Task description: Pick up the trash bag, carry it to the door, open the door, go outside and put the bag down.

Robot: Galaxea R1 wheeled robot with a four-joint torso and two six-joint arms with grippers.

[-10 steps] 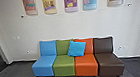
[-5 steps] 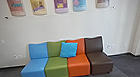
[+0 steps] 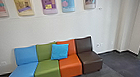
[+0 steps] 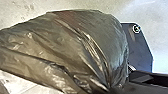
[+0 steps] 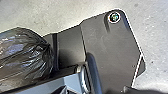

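I was probably carrying the bag doorward, needing smooth driving clear of the sofa, though I couldn't tell either end effector's opening or hold.

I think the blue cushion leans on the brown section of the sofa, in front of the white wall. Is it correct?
Wrong section: the head view shows the blue cushion leaning where the green section and orange section meet. The sofa does stand before the white wall.
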